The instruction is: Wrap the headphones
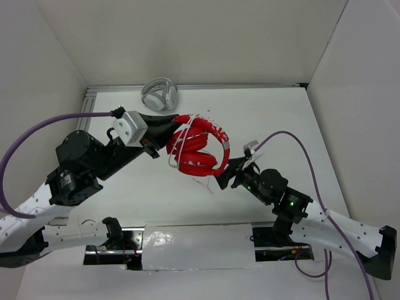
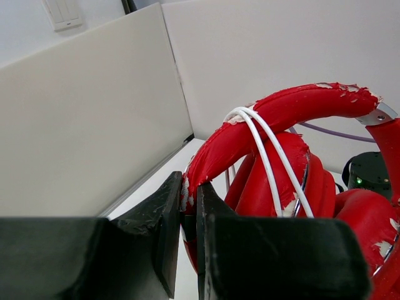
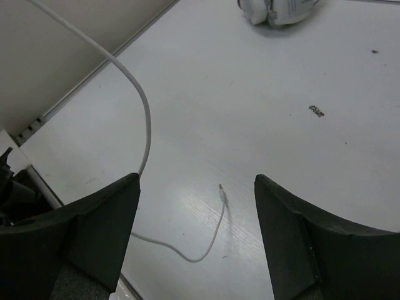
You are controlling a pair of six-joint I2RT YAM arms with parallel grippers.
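The red headphones (image 1: 200,150) hang above the table's middle, held by the headband. The white cable (image 1: 181,140) is wound several times over the headband, and its loose end (image 1: 203,182) trails to the table. My left gripper (image 1: 164,136) is shut on the headband's left end. In the left wrist view, the gripper (image 2: 189,187) clamps the red headband (image 2: 281,115), with cable loops (image 2: 269,156) crossing it. My right gripper (image 1: 228,174) is open and empty just right of the ear cups. In the right wrist view, the gripper (image 3: 197,181) hovers over the cable's plug end (image 3: 220,189) lying on the table.
White-grey headphones (image 1: 160,94) lie at the back edge, left of centre, and show at the top of the right wrist view (image 3: 278,9). White walls enclose the table on three sides. A purple cable (image 1: 294,147) arcs over the right arm.
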